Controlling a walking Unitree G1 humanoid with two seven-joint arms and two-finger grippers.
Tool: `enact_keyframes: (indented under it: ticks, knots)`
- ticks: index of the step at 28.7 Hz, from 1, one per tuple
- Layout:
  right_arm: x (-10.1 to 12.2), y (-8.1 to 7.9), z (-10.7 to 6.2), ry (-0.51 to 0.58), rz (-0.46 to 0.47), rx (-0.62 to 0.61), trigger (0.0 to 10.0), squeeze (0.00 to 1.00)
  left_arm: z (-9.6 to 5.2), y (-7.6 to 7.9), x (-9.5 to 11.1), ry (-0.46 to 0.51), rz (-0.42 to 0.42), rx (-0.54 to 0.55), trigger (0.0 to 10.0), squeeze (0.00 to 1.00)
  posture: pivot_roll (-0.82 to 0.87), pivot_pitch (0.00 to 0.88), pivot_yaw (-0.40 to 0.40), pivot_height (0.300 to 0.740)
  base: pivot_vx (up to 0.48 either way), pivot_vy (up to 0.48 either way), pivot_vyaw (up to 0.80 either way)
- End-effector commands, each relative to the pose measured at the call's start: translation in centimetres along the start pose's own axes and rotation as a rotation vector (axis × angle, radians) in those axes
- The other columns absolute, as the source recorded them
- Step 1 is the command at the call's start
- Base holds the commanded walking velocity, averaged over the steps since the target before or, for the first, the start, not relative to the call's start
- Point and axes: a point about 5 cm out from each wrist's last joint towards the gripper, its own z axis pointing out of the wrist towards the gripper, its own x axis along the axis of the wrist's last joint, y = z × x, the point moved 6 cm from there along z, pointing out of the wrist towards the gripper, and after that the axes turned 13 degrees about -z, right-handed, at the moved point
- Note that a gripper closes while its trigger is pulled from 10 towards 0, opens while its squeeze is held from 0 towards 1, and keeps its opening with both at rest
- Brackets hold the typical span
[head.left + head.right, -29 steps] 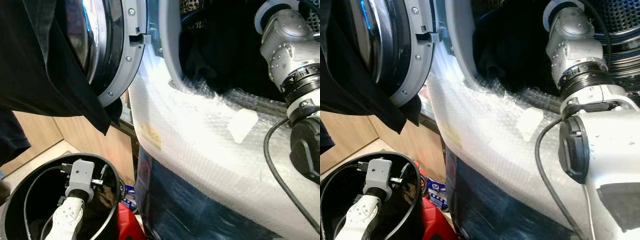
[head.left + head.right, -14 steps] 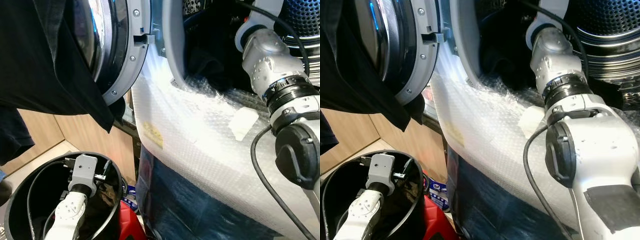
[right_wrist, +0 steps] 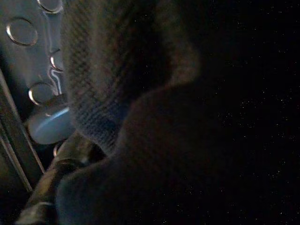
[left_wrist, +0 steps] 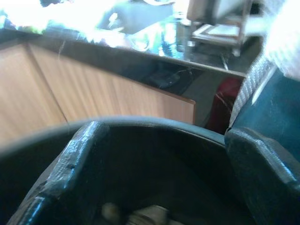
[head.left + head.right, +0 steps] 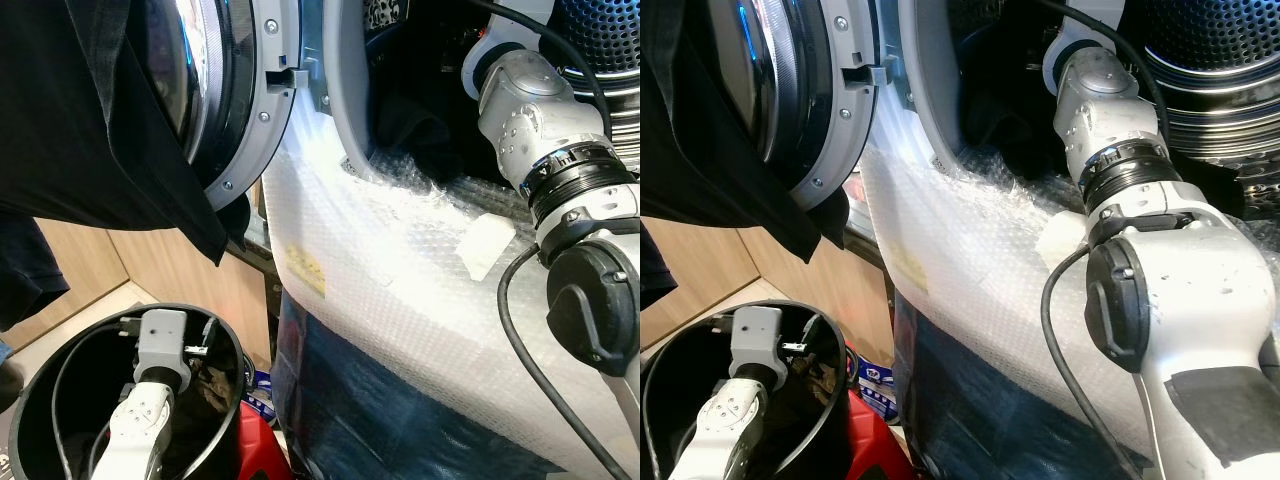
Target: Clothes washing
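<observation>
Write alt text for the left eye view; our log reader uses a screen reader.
The robot's right arm reaches into the open washing machine drum, where dark clothes lie, over a front wrapped in bubble wrap. The left arm dips into a black laundry bucket on the floor. A black garment hangs over the open door.

The floor [image 5: 95, 305] shows as a pale strip at the near left, running along the foot of the light wooden panels [image 5: 160, 265]. On it stands a round black bucket [image 5: 225, 425] with dark clothes [image 5: 205, 385] heaped inside. Just right of the bucket, squeezed against the machine's front, a red container [image 5: 258, 445] stands on the floor, and behind it lies a blue-and-white packet [image 5: 258, 388]. The washing machine [image 5: 400, 300] itself, wrapped in bubble wrap over dark film, rises from the floor on the right
</observation>
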Motion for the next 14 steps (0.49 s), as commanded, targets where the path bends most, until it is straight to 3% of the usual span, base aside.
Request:
enact_keyframes:
  ticks: [1,3,5,6,7,10,13,14]
  knots:
    - [0.6,0.0,0.0,-0.002,0.010,-0.007,10.0,1.00,0.5,0.3,1.3,0.031,0.023,-0.021,10.0,0.00,0.18,0.000,0.003,0.740,0.000,0.000,0.00]
    - [1.1,-0.8,0.0,0.014,0.035,0.025,10.0,1.00,0.8,0.9,1.7,0.038,0.056,-0.034,10.0,0.00,0.18,0.000,0.000,0.740,0.000,0.000,0.00]
    - [2.0,0.6,-0.1,0.046,-0.012,-0.048,10.0,1.00,0.9,1.1,1.9,0.043,0.065,-0.041,10.0,0.00,0.18,0.000,-0.001,0.740,0.000,0.000,0.00]
    - [2.4,1.8,-0.1,0.053,0.019,-0.099,10.0,1.00,1.0,1.2,2.0,0.042,-0.052,-0.026,10.0,0.00,0.18,0.000,-0.009,0.740,0.000,0.000,0.00]
    - [2.3,2.3,-0.1,0.045,0.056,-0.112,10.0,1.00,1.0,1.1,2.1,0.046,-0.086,-0.016,10.0,0.00,0.18,0.000,-0.011,0.740,0.000,0.000,0.00]
    - [3.9,4.6,-0.5,0.100,0.105,-0.194,10.0,1.00,0.9,1.2,2.4,0.048,-0.045,-0.030,10.0,0.00,0.19,0.000,-0.015,0.740,0.000,0.000,0.00]
    - [8.2,6.4,-1.5,0.271,0.038,-0.301,10.0,1.00,0.6,1.5,2.1,0.035,0.061,-0.065,10.0,0.00,0.18,0.000,-0.004,0.740,0.000,0.000,0.00]
    - [8.4,6.6,-1.6,0.273,0.029,-0.321,10.0,1.00,0.6,1.5,2.0,0.030,0.024,-0.058,10.0,0.00,0.18,0.000,-0.001,0.740,0.000,0.000,0.00]
